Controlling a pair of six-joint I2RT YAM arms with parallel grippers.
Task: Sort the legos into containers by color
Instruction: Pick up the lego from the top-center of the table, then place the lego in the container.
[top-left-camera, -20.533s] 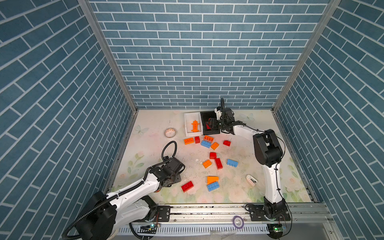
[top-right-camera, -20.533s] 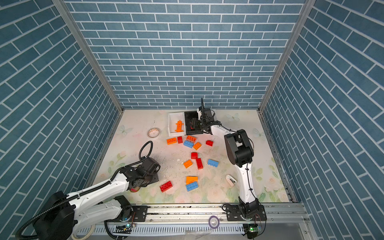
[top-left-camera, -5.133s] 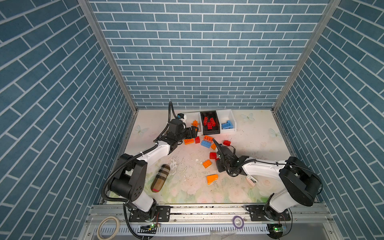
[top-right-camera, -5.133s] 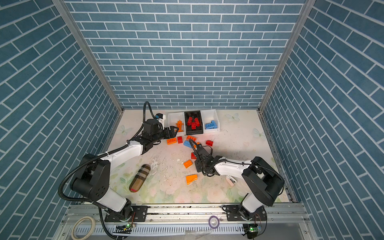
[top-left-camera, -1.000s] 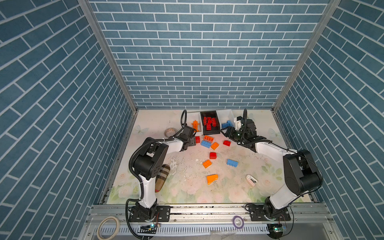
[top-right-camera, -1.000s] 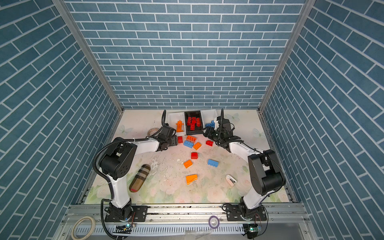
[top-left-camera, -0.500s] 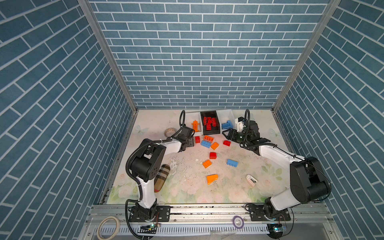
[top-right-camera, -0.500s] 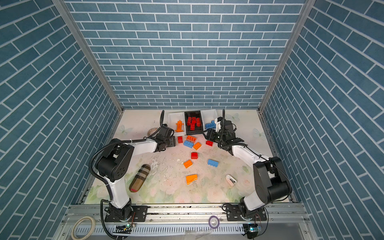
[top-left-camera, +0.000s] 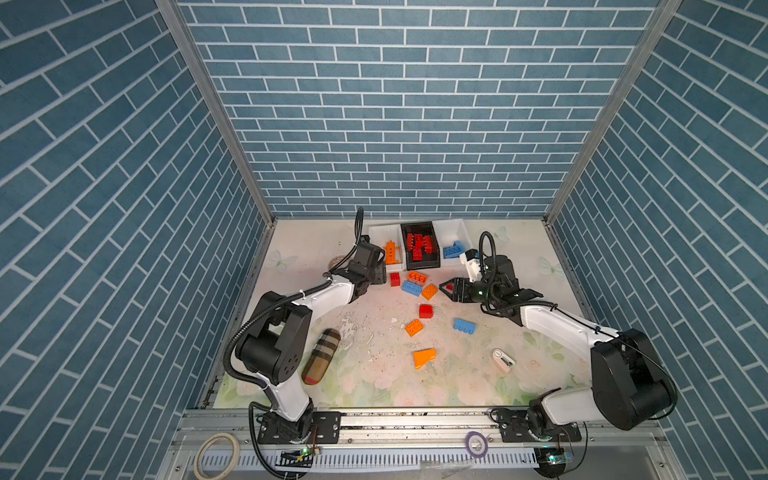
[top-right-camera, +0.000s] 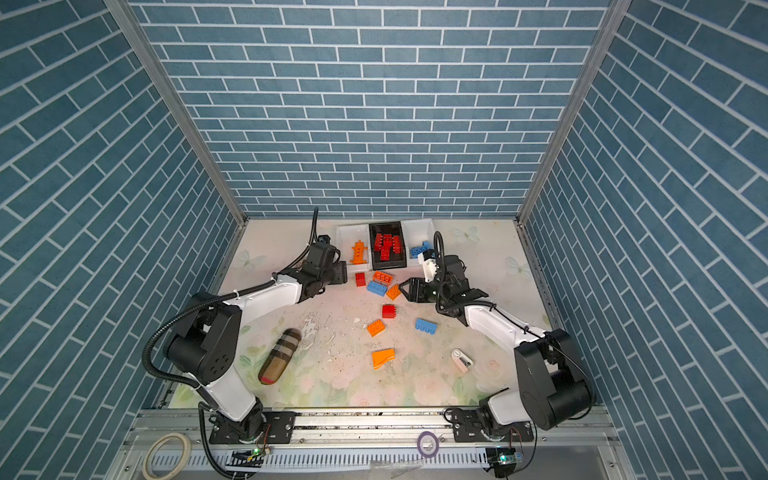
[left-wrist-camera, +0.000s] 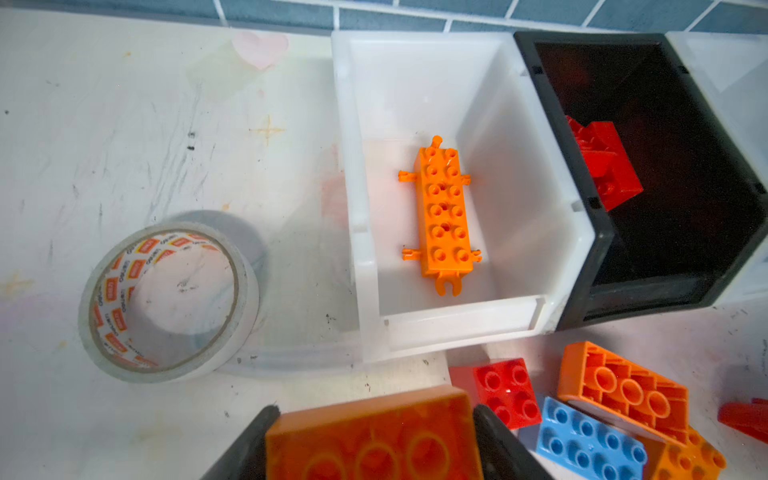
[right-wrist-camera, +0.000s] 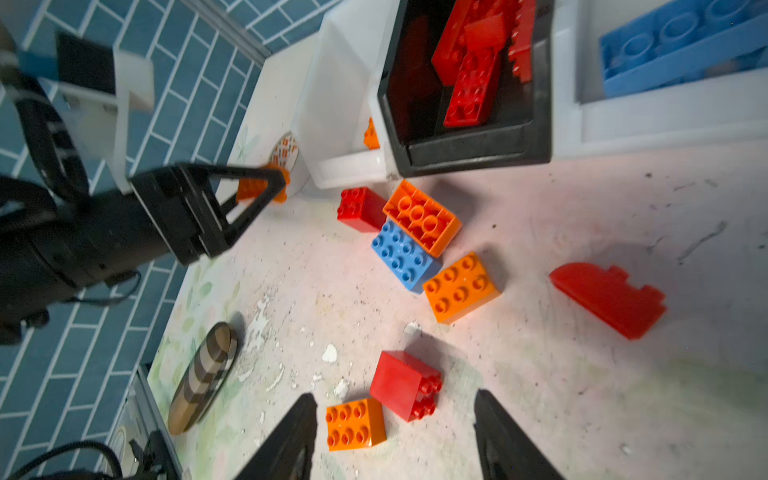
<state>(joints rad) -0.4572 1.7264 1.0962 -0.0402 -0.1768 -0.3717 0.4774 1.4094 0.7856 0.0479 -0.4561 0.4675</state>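
**Orange brick (left-wrist-camera: 374, 440) pinched beside the bins**

Both top views show three containers (top-left-camera: 422, 265) in a row at the back of the counter (top-left-camera: 457, 386). A white container (top-left-camera: 380, 237) holds one spiky orange piece (top-left-camera: 392, 251). A black container (top-right-camera: 386, 262) holds red bricks, and a second white container (top-left-camera: 449, 232) holds blue ones. Nine legos (top-left-camera: 425, 311) lie loose in front: four orange, three red, two blue. A plaid pouch (top-left-camera: 321, 356) and a white clip gadget (top-left-camera: 503, 360) lie nearer the front edge. The left end effector (top-left-camera: 378, 273) sits just beside the first white container, and its load cannot be told from here. The right end effector (top-left-camera: 451, 291) is near a red curved piece (top-left-camera: 448, 286).

The left wrist view adds the grip: the left end effector pinches the orange brick, hollow underside up. A tape roll (left-wrist-camera: 166, 299) stands beside the white container. Its core carries orange-and-white printed labels, with lettering too small to read. The spiky piece shows twelve studs.

The right wrist view shows the right end effector spread wide and empty, over a red and an orange brick. The red curved piece lies on the counter, apart from both fingers (right-wrist-camera: 299, 432). No brand on any stud is legible.
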